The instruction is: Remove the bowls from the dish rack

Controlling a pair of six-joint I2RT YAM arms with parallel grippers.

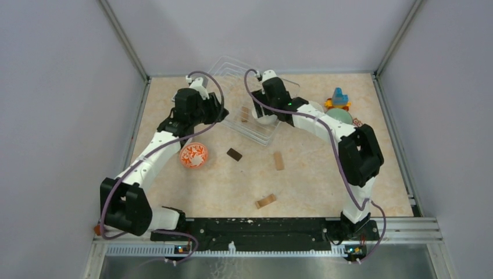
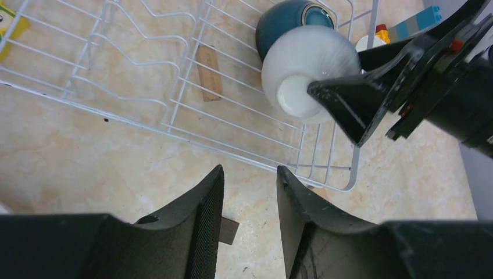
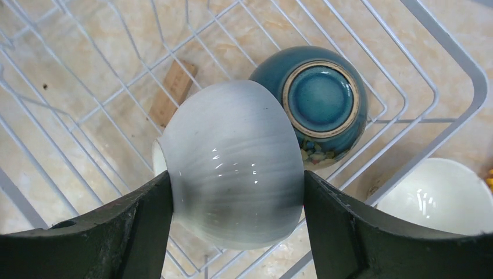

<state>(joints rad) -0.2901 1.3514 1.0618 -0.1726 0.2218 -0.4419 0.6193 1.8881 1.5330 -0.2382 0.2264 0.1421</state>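
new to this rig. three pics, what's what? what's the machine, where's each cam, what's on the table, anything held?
Two robot arms are bolted at the table's near edge, each ending in a two-finger gripper. The wide picture comes from a fixed camera overhead; the other two come from cameras on each wrist. The right gripper is closed around a white bowl inside the wire dish rack, next to an upturned dark blue bowl. The left gripper holds nothing and hovers just outside the rack. On the table lie an orange-patterned bowl, more bowls to the right, small wooden blocks and a toy.
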